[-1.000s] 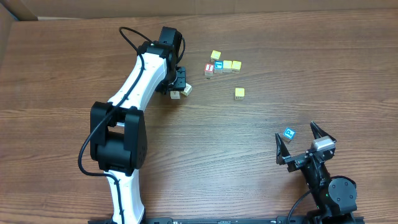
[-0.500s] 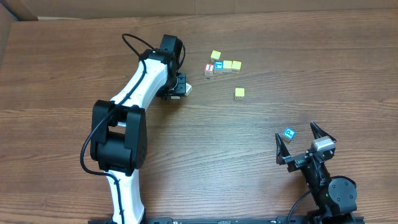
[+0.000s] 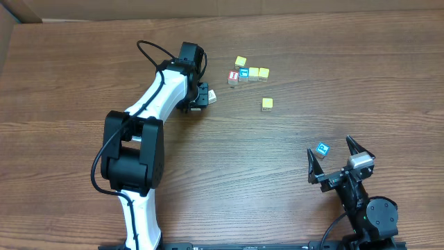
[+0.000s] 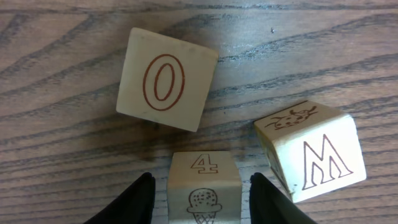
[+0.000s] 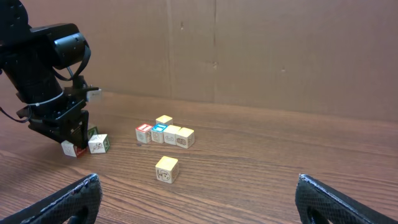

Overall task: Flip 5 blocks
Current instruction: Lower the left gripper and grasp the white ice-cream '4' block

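Wood table (image 3: 291, 201), left hand (image 4: 201, 180) astride block (image 4: 204, 190)

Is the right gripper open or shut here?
Open. The right gripper has its jaws spread wide in the overhead and right wrist views, closed on nothing.

I log one table (image 3: 291, 201), brown wood grain. Lying on it:
- a row of four cubes (image 3: 248, 74), side by side, with a red-faced cube (image 3: 234, 76) at one end
- a yellow cube (image 3: 240, 62) just beside that row
- a lone yellow cube (image 3: 267, 103), set apart
- a blue-faced cube (image 3: 322, 148), well apart from the others
- three cream cubes close together: O cube (image 4: 166, 79), 4 cube (image 4: 204, 180), M cube (image 4: 314, 149)
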Available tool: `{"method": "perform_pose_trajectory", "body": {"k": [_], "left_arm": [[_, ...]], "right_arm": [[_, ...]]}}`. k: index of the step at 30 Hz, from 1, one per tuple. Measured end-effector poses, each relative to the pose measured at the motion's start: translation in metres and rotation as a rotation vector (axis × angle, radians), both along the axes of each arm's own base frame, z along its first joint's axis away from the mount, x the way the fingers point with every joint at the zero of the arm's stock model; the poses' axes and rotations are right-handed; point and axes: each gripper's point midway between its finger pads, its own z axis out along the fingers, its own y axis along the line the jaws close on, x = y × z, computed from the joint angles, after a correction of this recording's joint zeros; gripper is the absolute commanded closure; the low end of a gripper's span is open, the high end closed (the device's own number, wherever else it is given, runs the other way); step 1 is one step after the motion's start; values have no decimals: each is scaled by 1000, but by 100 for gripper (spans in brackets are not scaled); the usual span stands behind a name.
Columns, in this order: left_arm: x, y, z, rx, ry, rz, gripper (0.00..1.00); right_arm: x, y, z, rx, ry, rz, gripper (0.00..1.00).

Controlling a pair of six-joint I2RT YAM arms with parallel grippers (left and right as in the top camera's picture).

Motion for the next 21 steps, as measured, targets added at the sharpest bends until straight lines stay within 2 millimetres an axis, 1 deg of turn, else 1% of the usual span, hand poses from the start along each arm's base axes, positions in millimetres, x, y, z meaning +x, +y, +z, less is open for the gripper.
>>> {"method": "perform_pose_trajectory", "body": {"k": [3,5,6,8,10,21], "left_arm": [[0,0,0,-1,-1,0,62],[0,0,0,-1,-2,0,65],[0,0,0,-1,-2,0,64],[0,0,0,-1,-1,0,59],[0,0,0,-1,-2,0,59],[1,-1,0,-4,-3,-1,66]], "right_arm": [[0,0,0,0,0,0,0],[0,0,0,0,0,0,0],[0,0,0,1,-1,0,0],[0,0,0,0,0,0,0],[0,0,0,0,0,0,0],[0,0,0,0,0,0,0]]}}
